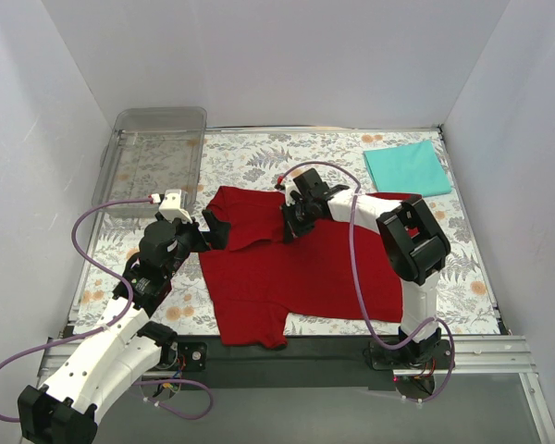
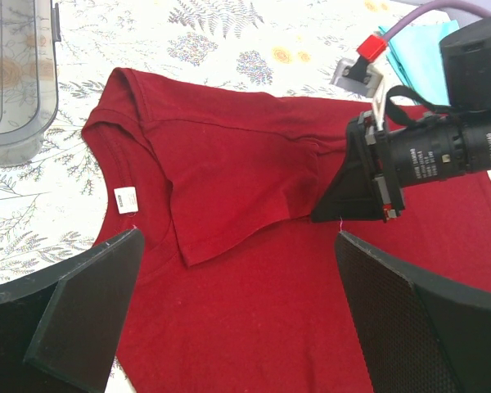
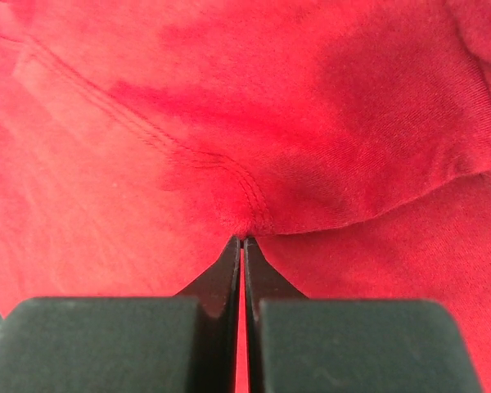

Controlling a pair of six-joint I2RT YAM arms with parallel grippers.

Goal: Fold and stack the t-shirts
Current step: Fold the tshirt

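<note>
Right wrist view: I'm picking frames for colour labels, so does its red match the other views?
Right wrist: the dark red cloth t-shirt renders bright, saturated pinkish-red, stitching sharp; left wrist: deeper maroon, crisp; top external: evenly lit, faint shadows, dark red.

R gripper (image 3: 244, 239), w/ fingers (image 3: 226, 274) pressed together, pinches a bunched fold of the dark red t-shirt (image 3: 147, 98).
</note>
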